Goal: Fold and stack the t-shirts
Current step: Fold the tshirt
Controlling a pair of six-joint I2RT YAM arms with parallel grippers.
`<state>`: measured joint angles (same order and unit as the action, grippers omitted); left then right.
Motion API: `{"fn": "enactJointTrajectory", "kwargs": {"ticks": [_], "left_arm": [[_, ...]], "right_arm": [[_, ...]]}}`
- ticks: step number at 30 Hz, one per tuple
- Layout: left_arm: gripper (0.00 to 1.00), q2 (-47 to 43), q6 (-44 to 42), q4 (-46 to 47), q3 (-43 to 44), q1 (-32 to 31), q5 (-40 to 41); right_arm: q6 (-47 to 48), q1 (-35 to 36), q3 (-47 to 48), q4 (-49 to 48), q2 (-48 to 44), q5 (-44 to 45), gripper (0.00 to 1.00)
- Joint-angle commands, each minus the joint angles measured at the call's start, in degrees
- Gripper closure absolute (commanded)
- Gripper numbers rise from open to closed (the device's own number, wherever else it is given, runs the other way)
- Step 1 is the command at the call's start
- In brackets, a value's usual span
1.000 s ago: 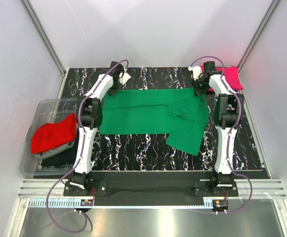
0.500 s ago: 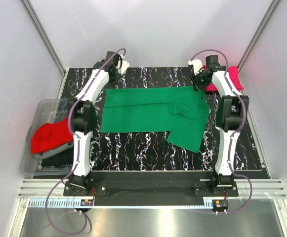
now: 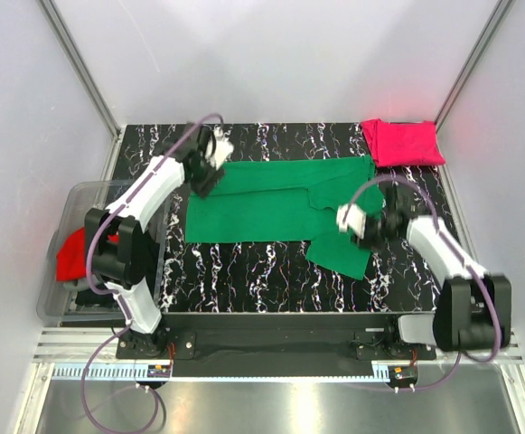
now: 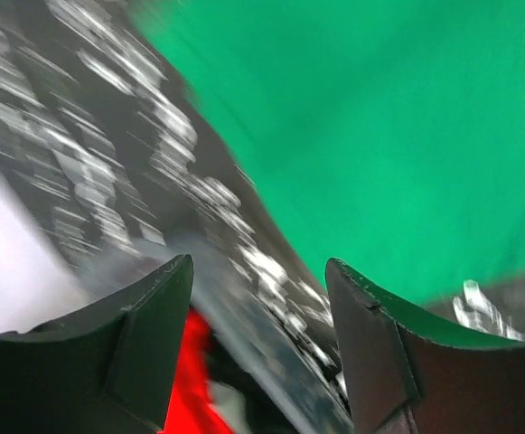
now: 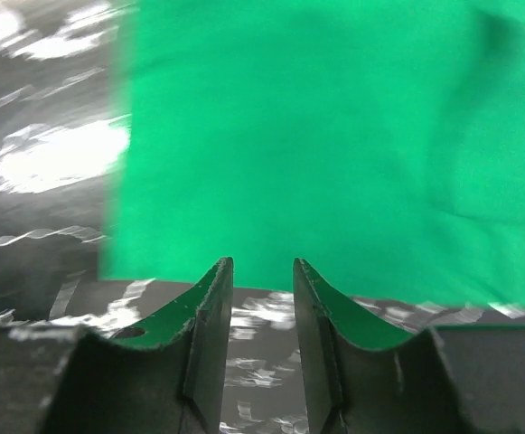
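A bright green t-shirt [image 3: 262, 203] lies spread flat across the middle of the black marbled table, one sleeve [image 3: 339, 255] hanging toward the near right. My left gripper [image 3: 204, 177] hovers open over the shirt's back-left corner; its wrist view shows the green cloth [image 4: 398, 127] ahead and nothing between the fingers [image 4: 158, 316]. My right gripper [image 3: 363, 233] sits low over the near-right sleeve, jaws narrowly open and empty, the cloth's edge [image 5: 316, 163] just beyond the fingertips [image 5: 212, 307]. A folded magenta-pink t-shirt [image 3: 402, 142] rests at the back right. A red t-shirt [image 3: 68, 258] lies in the bin.
A clear plastic bin [image 3: 81, 194] stands on the table's left side, with dark cloth under the red shirt. White walls close in the left, back and right. The left arm's elbow [image 3: 108, 244] leans over the bin. Bare marbled table [image 3: 244, 271] shows in front of the shirt.
The left gripper opened and let go of the shirt's back-left corner. The right arm swung from the back-right corner down to the near-right sleeve, uncovering the magenta-pink shirt.
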<state>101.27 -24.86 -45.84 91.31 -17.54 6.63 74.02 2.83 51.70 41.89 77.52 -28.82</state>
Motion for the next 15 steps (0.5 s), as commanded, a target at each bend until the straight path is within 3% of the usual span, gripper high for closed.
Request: {"fn": "enactJointTrajectory", "kwargs": {"ticks": [1,5,7,15], "left_arm": [[0.35,-1.2,1.2,-1.1,-4.8,0.4,-5.1],[0.38,-0.6,0.9,-1.1,-7.1,0.8,-3.6],[0.39,0.0,0.8,-1.0,-7.5,1.0,-2.0],[0.39,0.1,0.2,-0.8,-7.5,2.1,-1.0]], "right_arm": [[15.1,1.8,-8.5,-0.9,-10.8,-3.4,0.6],[24.1,2.5,-14.3,1.6,-17.5,-5.9,0.6],[27.4,3.0,-15.0,7.5,-18.2,-6.0,0.6],[30.0,4.6,-12.3,16.6,-12.0,-3.0,0.6]]}}
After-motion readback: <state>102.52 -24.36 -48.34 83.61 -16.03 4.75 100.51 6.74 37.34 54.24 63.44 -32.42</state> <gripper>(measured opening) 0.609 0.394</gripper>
